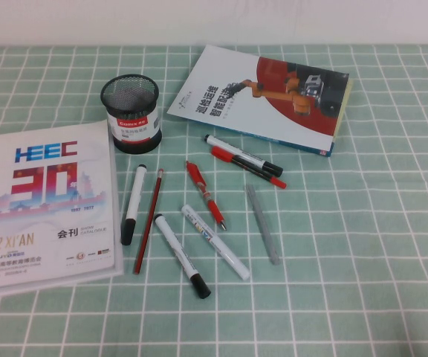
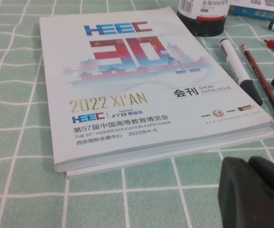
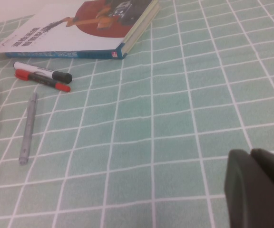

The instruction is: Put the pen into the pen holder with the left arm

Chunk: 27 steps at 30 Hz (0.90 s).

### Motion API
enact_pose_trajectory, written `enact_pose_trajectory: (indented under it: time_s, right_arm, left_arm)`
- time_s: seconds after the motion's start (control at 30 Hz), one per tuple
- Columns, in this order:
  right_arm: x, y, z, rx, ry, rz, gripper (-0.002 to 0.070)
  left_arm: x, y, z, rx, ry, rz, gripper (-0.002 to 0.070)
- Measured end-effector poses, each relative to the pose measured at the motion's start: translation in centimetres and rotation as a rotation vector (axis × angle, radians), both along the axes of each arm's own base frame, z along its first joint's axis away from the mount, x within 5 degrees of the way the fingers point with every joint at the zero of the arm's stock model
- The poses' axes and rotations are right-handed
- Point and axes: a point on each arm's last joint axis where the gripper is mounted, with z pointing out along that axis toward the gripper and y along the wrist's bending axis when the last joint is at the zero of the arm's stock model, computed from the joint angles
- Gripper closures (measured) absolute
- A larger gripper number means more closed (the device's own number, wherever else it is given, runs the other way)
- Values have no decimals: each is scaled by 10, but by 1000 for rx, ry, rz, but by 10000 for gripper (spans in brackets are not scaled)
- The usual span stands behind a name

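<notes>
Well, the left hand (image 2: 249, 164) hovers low over the green-and-white checked table (image 1: 362, 245), just off the near corner of the thick white exhibition catalogue (image 2: 141, 85), and its two black fingers sit pressed together with nothing between them. The pen, a thick white-barrelled marker with a black cap and black tail (image 2: 240, 71), lies flat on the table well apart from that hand, past the catalogue's corner and just beside the book's long edge, with a slim red pencil (image 2: 265, 88) alongside it on the outer side. The round black wire-mesh pen holder (image 1: 131, 115) stands upright near the pen's far end, at the catalogue's far corner, not touching the pen. From the left wrist only the holder's labelled base shows; the high view shows its open rim and the pen (image 1: 133, 204) at full length, yet neither arm appears there. The right hand (image 3: 251, 154) is likewise closed and empty, low over bare table well away from the work; its own view takes in a grey stick pen (image 3: 27, 128) and a white-and-red robot brochure (image 3: 80, 28), but not the pen or the holder.
</notes>
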Motion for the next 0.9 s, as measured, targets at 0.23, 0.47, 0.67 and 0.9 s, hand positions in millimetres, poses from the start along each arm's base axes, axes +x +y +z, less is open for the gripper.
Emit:
enact_pose_trajectory:
  time_s: [0.23,0.47,0.67,0.9]
  right_arm:
    - [0,0,0,0,0,0,696]
    - [0,0,0,0,0,0,696]
    - [0,0,0,0,0,0,696]
    - [0,0,0,0,0,0,696]
  left_arm:
    - [1,-1,2,-31,-32,3,678]
    - [4,-2,17,-317,-144,38,679]
    - [4,-1,24,-358,-221,43,679]
    - [4,-1,25,-369,-233,45,679]
